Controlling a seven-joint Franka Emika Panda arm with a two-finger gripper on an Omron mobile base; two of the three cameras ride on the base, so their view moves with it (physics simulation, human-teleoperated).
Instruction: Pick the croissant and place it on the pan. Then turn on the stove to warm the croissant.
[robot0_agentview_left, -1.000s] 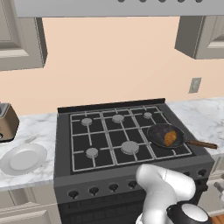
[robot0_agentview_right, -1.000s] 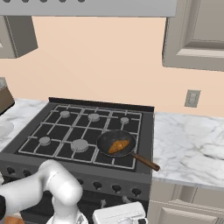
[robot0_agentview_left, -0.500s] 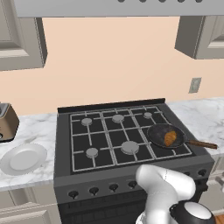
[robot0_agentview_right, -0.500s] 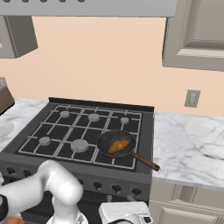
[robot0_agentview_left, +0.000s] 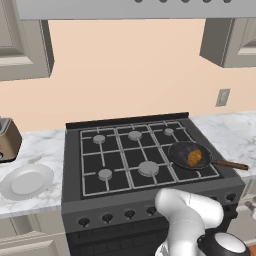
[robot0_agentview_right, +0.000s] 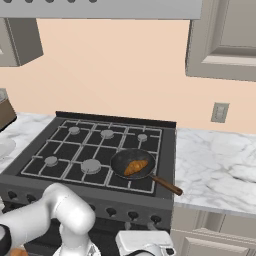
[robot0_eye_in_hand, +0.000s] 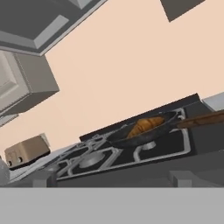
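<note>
stove (robot0_agentview_left: 130, 150): wide black range set into the counter
counter (robot0_agentview_right: 220, 170): white marble, on both sides of the stove
pan (robot0_agentview_left: 189, 154): on the stove's front right burner
plate (robot0_agentview_left: 26, 181): on the counter, left of the stove
toaster (robot0_agentview_left: 8, 140): on the counter, left of the stove, behind the plate

The rear wall (robot0_agentview_left: 130, 70) is painted a flat peach tone. Grey panelled wall cabinets (robot0_agentview_right: 225, 40) hang at both upper corners, and a grey range hood (robot0_agentview_left: 135, 7) spans the top centre. A white marble-patterned countertop (robot0_agentview_right: 220, 170) extends to either side, above grey base cabinets (robot0_agentview_right: 210, 235). A grey wall outlet (robot0_agentview_right: 219, 112) is mounted above the right-hand countertop. Lighting is even and shadowless.
</note>
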